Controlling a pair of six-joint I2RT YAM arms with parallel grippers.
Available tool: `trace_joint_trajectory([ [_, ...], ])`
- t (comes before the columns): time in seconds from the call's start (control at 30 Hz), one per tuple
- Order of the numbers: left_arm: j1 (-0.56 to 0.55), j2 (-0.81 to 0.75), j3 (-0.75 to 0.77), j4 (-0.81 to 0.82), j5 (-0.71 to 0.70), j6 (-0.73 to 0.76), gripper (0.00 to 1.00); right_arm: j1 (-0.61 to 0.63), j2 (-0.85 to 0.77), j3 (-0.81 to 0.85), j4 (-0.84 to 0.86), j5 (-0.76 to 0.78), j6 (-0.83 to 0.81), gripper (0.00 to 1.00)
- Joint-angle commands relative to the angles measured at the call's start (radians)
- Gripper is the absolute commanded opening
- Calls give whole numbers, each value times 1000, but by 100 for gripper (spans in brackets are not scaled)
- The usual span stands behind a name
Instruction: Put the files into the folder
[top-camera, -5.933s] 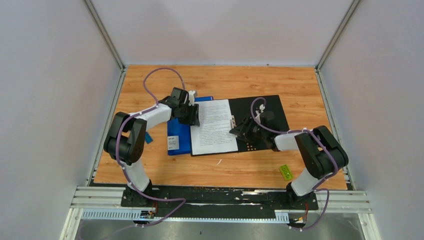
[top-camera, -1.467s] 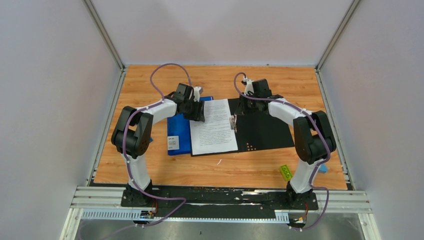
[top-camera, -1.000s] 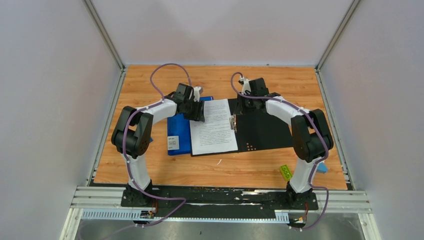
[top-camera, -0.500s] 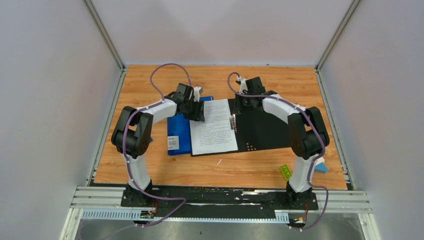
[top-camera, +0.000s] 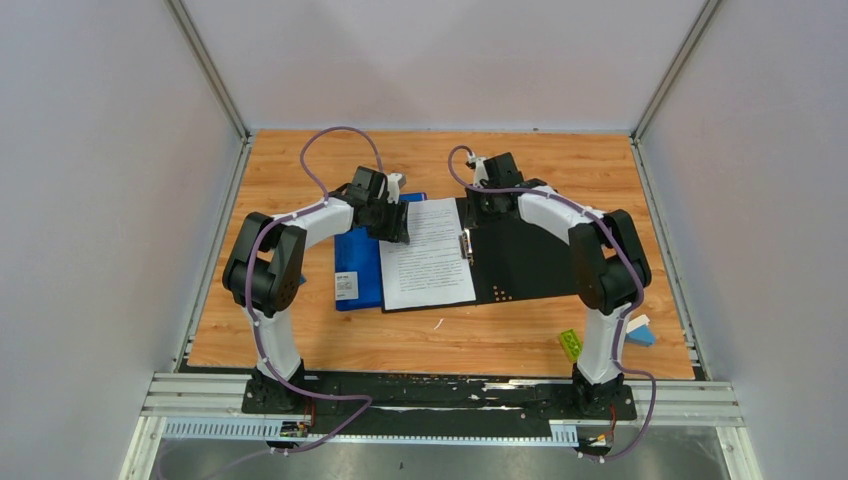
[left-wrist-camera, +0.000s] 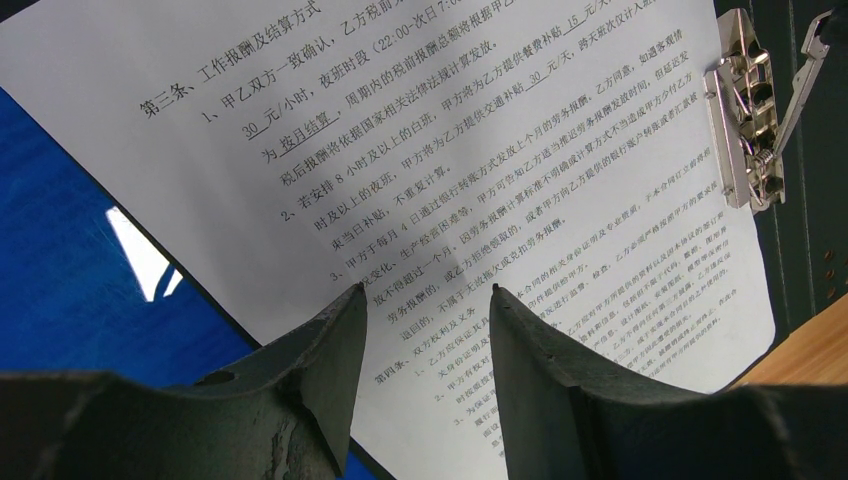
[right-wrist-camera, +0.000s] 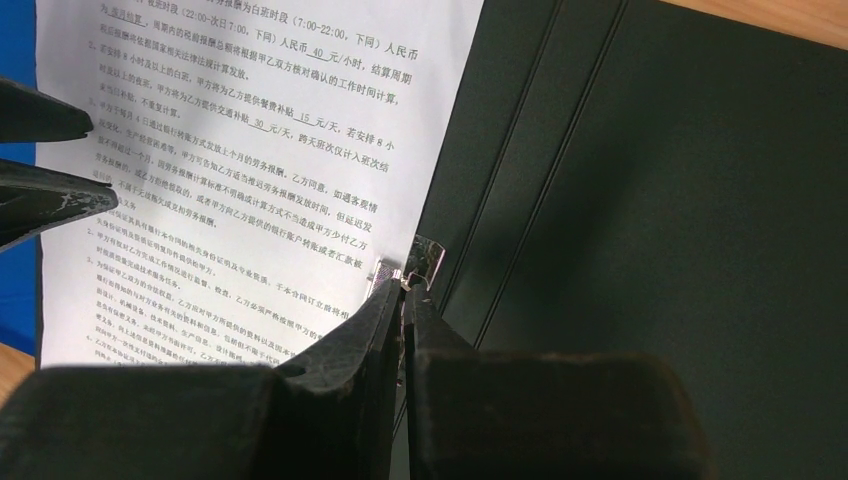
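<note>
The files show as a white printed sheet (top-camera: 428, 252) (left-wrist-camera: 450, 150) (right-wrist-camera: 250, 170) lying on the left half of the open black folder (top-camera: 525, 250) (right-wrist-camera: 650, 200). My left gripper (top-camera: 396, 224) (left-wrist-camera: 428, 288) is open, its fingertips spread over the sheet close to its left edge. A metal clip (top-camera: 465, 245) (left-wrist-camera: 745, 120) sits by the folder's spine with its thin lever raised. My right gripper (top-camera: 476, 212) (right-wrist-camera: 407, 285) is shut on that lever's tip (right-wrist-camera: 422, 256), near the far part of the spine.
A blue cover (top-camera: 358, 270) (left-wrist-camera: 80, 270) lies under the folder's left side. A small green object (top-camera: 571, 345) and a blue-and-white one (top-camera: 637, 331) lie near the right arm's base. A white scrap (top-camera: 438, 323) lies in front of the folder. Walls enclose the table.
The right arm has swung from the folder's middle to its far edge and drifted slightly left in the last second. The left arm has stayed on the sheet.
</note>
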Motion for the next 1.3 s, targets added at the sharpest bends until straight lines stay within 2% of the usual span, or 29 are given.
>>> trace_joint_trajectory([
  [0.0,-4,15,3,8,-4,12,56,20,42,32,0,36,-17,6],
  [1.27,-4,13,5,7,-4,12,56,57,140,68,-42,143,-31,4],
])
